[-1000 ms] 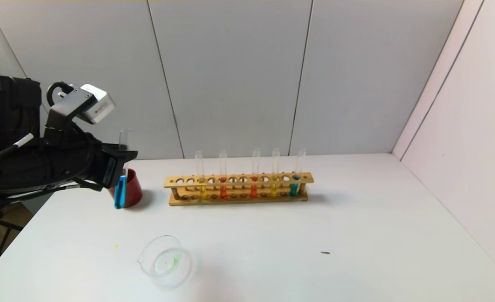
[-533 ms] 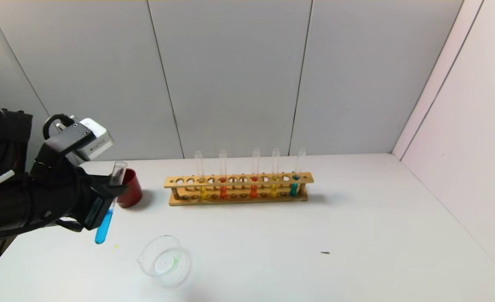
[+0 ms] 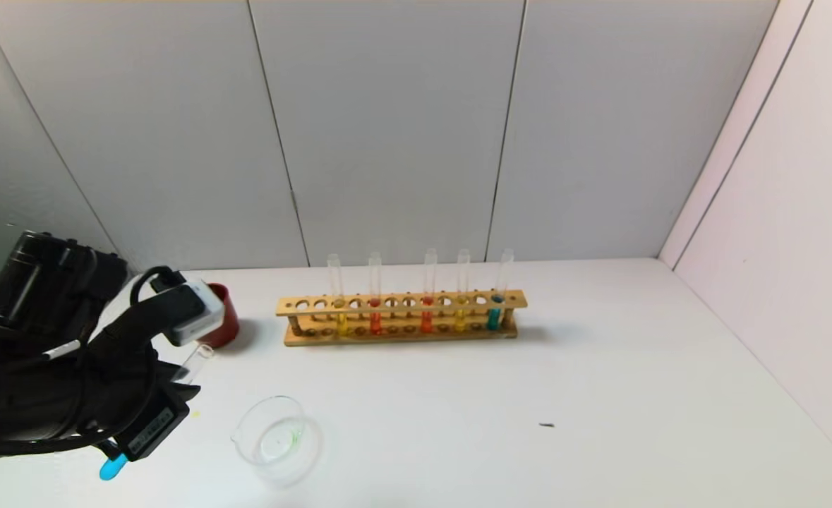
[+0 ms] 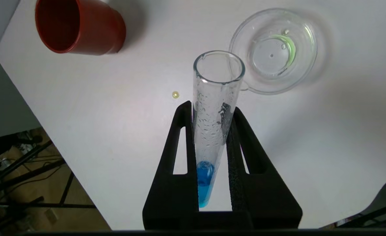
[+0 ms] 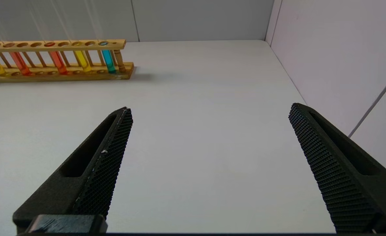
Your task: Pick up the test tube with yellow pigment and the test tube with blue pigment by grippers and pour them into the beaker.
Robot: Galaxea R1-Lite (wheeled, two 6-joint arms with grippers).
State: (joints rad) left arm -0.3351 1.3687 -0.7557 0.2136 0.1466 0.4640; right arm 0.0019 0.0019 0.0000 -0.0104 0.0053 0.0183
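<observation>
Head view: left gripper [image 3: 149, 416] clamped on blue tube [image 4: 212, 131], tilted beside beaker [image 3: 278, 439].
Done: beaker bears greenish residue.
Left: blue pour.
Right gripper [image 5: 209, 164]: apart, idle.

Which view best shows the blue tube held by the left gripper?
The left wrist view: the test tube with blue pigment sits clamped in the left gripper, mouth toward the beaker. The head view shows only its ends. The right wrist view misses it.
</observation>
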